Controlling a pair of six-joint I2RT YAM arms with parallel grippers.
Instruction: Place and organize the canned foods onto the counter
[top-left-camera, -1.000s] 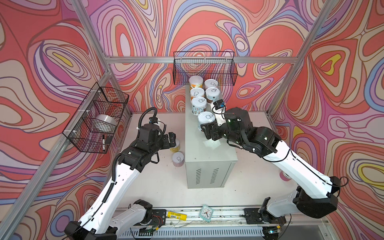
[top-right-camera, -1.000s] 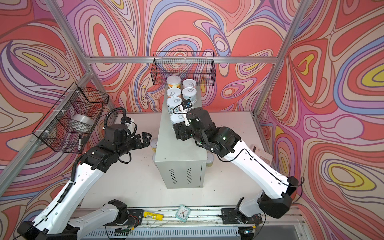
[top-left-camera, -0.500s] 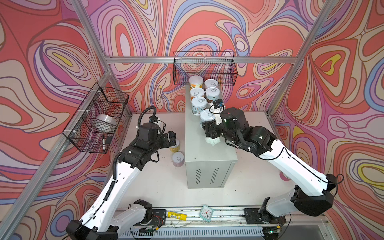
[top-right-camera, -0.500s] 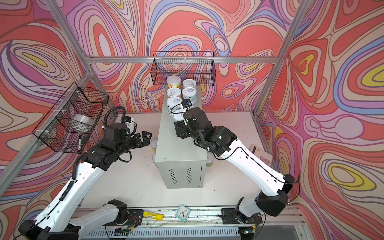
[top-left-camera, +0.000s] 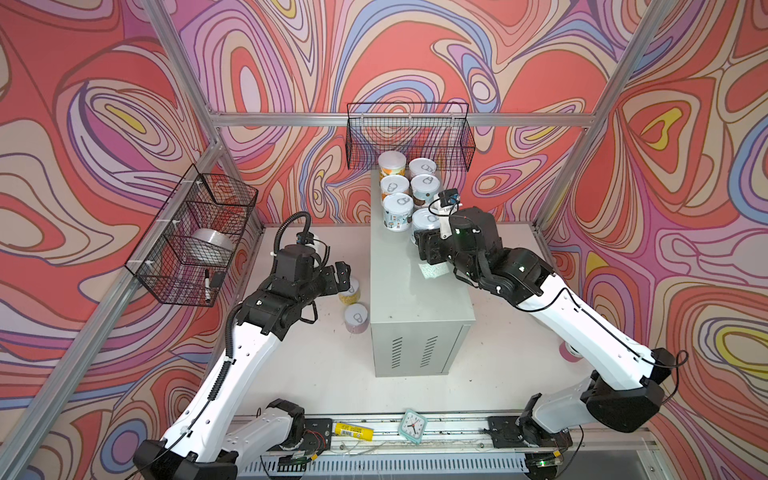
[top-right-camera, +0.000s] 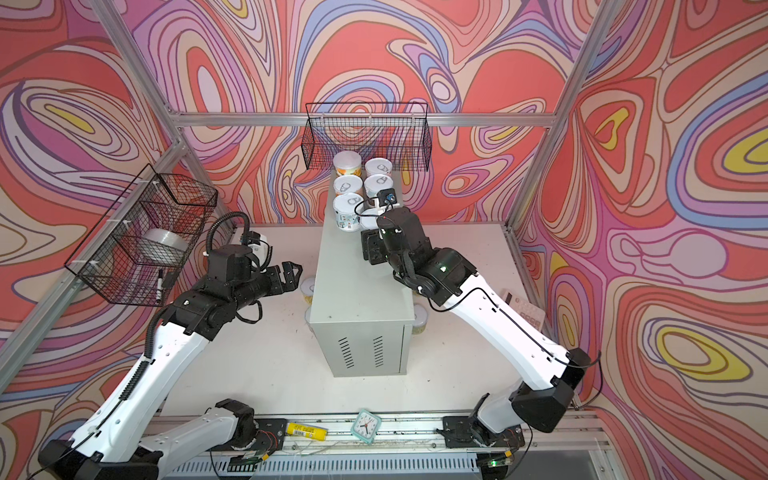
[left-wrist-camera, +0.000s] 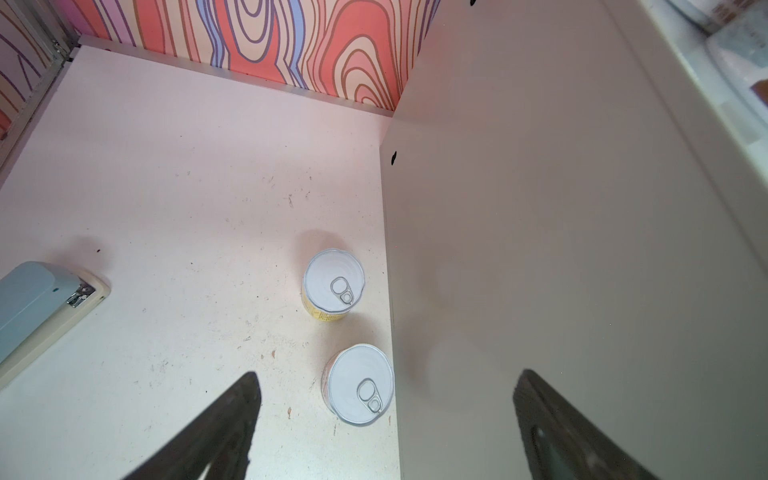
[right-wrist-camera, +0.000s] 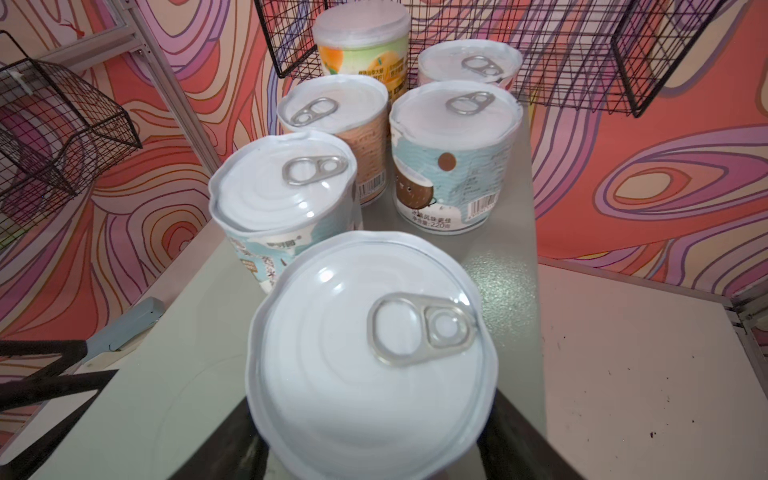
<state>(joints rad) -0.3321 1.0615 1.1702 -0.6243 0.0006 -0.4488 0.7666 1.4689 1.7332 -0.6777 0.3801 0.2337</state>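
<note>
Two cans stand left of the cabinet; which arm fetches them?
Left: the left gripper, open, hangs above the yellow can and pink can; the right gripper straddles a can on the counter.

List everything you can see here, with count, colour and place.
counter: one, grey-green, middle of white table.
counter cans: six, silvery lids, two rows at far end.
table cans: two, yellow and pink, left of counter.
half-hidden can: one, yellowish, right of counter.
baskets: two, black wire, hung back and left.
tape roll: one, silver, left basket.
marker: one, black, left basket.
clock: one, teal, front rail.
stapler: one, pale blue, on table.
left gripper: one, black, open above the table cans.
right gripper: one, black, straddling nearest counter can.
</note>
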